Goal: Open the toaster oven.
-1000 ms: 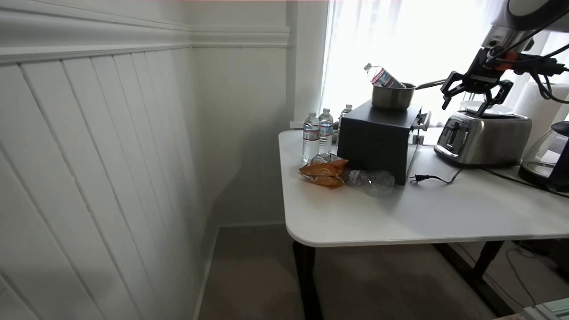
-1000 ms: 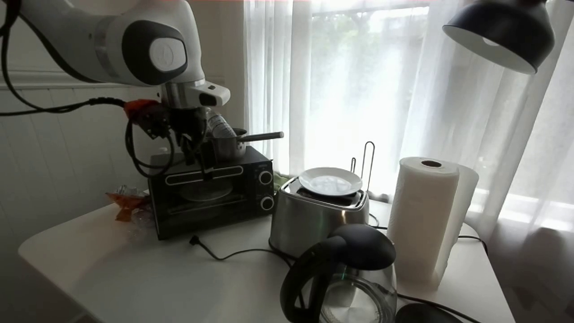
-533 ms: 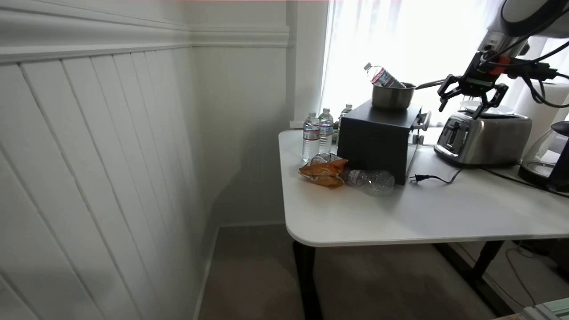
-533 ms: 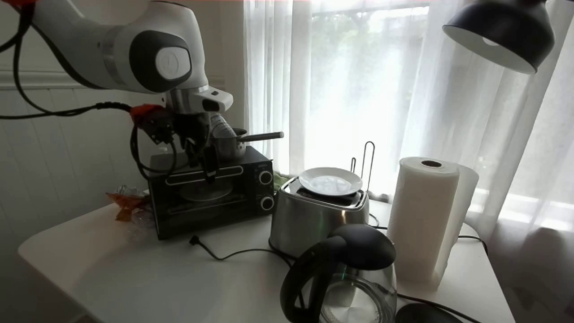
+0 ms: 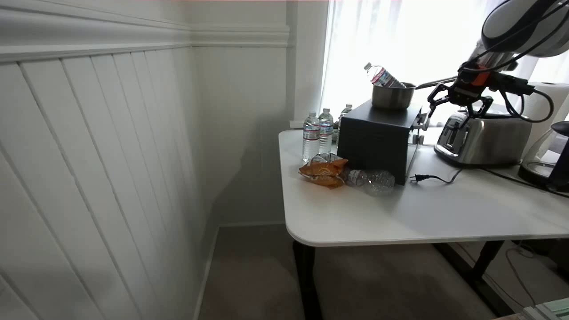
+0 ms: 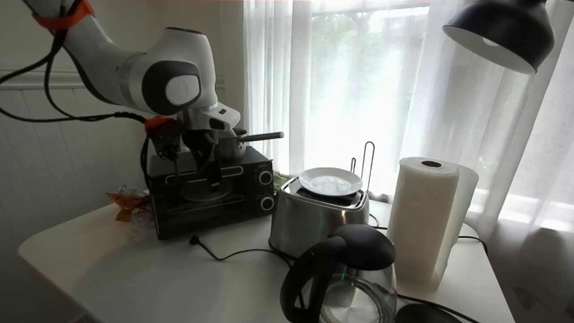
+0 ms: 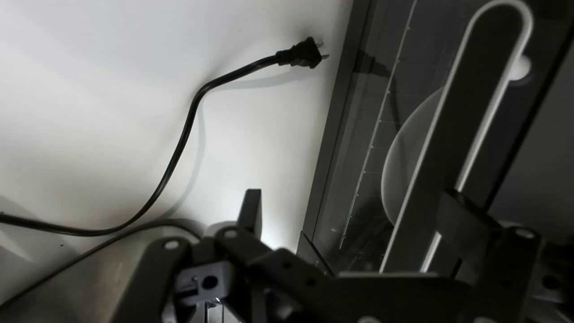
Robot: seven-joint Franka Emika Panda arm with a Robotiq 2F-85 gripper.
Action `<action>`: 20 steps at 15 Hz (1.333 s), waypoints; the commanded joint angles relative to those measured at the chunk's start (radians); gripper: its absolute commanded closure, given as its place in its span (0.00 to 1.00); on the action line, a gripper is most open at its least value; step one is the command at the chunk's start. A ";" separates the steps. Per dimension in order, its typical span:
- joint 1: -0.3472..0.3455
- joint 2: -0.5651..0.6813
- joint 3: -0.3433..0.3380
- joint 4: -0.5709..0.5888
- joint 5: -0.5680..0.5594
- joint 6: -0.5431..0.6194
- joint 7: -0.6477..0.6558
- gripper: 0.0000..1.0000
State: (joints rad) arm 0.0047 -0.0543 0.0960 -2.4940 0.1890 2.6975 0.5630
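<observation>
The black toaster oven (image 5: pixel 373 142) stands on the white table, and its glass-fronted door (image 6: pixel 244 207) is shut. Its long handle (image 6: pixel 232 171) runs along the top of the door; the handle also shows in the wrist view (image 7: pixel 462 94). A round pale plate shows behind the glass. My gripper (image 5: pixel 446 120) is open and empty, in front of the oven door at about handle height. In the wrist view the gripper (image 7: pixel 354 208) has its right fingertip overlapping the handle and its left one over the table. Whether the fingertip touches the handle I cannot tell.
A pot (image 5: pixel 393 97) with a tilted water bottle stands on the oven. The silver toaster (image 6: pixel 309 220) with a white plate, a glass kettle (image 6: pixel 354 287) and paper towels (image 6: pixel 421 224) stand beside it. A plug (image 7: pixel 305 53) lies before the oven. Bottles and an orange bag (image 5: pixel 324 173) are beside it.
My arm has moved lower and closer to the oven, with the gripper coming down to the handle's height. The gripper has stayed open. The oven door has not moved.
</observation>
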 commanded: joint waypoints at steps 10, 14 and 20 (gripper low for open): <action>0.033 0.073 -0.017 0.048 0.173 0.014 -0.058 0.00; 0.026 0.073 -0.035 0.043 0.148 -0.003 -0.043 0.00; 0.005 0.032 -0.074 0.015 0.163 -0.035 -0.066 0.00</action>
State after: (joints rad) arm 0.0227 0.0161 0.0432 -2.4571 0.3492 2.6965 0.5080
